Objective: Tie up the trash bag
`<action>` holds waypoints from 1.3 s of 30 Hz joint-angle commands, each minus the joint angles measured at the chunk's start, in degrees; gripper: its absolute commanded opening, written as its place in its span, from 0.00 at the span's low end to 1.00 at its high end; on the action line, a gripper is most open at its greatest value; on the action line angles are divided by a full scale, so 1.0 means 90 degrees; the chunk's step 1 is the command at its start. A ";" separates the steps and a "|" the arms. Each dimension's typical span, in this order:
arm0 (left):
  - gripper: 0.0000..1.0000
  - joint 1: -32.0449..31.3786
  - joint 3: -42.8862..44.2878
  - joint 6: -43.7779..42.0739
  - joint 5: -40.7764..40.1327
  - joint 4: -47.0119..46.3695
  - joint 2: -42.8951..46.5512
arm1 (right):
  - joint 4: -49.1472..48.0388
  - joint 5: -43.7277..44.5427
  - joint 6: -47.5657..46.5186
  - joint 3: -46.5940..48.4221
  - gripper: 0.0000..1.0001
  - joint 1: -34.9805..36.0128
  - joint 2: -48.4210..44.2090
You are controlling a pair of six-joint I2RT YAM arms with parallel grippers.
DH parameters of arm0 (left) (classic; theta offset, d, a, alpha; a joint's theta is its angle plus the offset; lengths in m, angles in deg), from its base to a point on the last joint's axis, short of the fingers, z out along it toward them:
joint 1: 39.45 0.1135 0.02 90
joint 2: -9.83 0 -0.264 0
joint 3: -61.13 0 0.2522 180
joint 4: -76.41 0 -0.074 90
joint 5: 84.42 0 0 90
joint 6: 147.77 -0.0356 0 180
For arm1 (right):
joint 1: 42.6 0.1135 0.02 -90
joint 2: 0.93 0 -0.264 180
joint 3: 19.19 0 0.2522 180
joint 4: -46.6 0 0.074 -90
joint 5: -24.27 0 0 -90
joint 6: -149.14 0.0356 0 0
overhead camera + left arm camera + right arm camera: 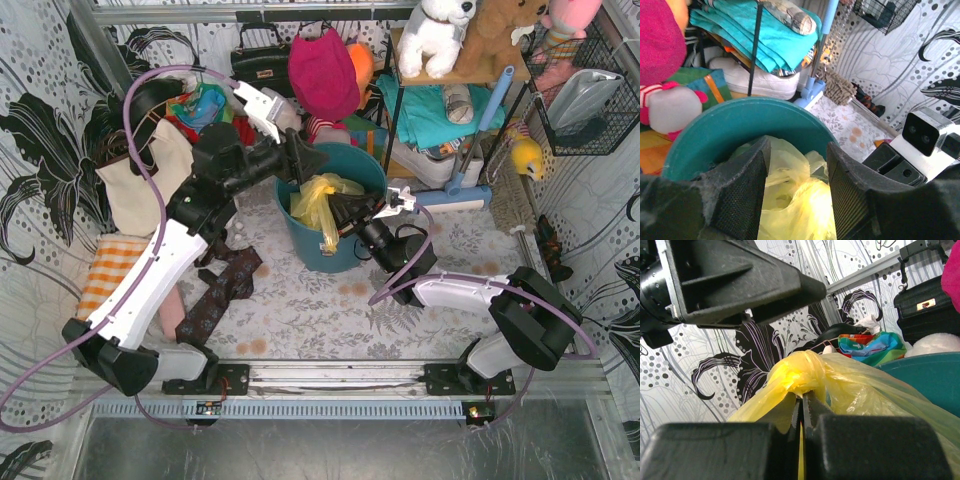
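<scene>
Yellow trash bag (865,385) pinched in right gripper (801,404) — left gripper (797,152) gapes above.

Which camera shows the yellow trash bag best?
Right wrist: the trash bag is close up, its bunched plastic pinched in the shut right pincer. Top view shows it small inside the bucket; left wrist sees only folds framed by the open left pincer.

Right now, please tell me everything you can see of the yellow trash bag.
The trash bag is thin, crinkly, translucent yellow plastic. It sits inside the teal bucket, its top gathered into a bunch rising above the rim. The right gripper is shut on that bunch; the open left gripper hangs above it, not clearly touching.
</scene>
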 commanded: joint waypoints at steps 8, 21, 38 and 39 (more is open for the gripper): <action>0.57 -0.0016 0.0272 0.0050 0.0721 0.1006 -0.0271 | -0.0087 -0.0096 0.0008 0.0205 0.00 0.0028 -0.0088; 0.29 -0.0018 0.0186 0.0067 0.1112 0.1167 -0.0304 | -0.0086 -0.0116 0.0009 0.0274 0.00 0.0028 -0.0013; 0.04 -0.0017 -0.0081 0.0769 0.1869 0.0474 0.0025 | -0.0064 0.0322 -0.0021 0.0574 0.00 0.0027 0.0315; 0.04 -0.0020 -0.0111 0.0815 0.1903 0.0437 0.0042 | -0.0096 0.0361 -0.0010 0.0579 0.00 0.0023 0.0339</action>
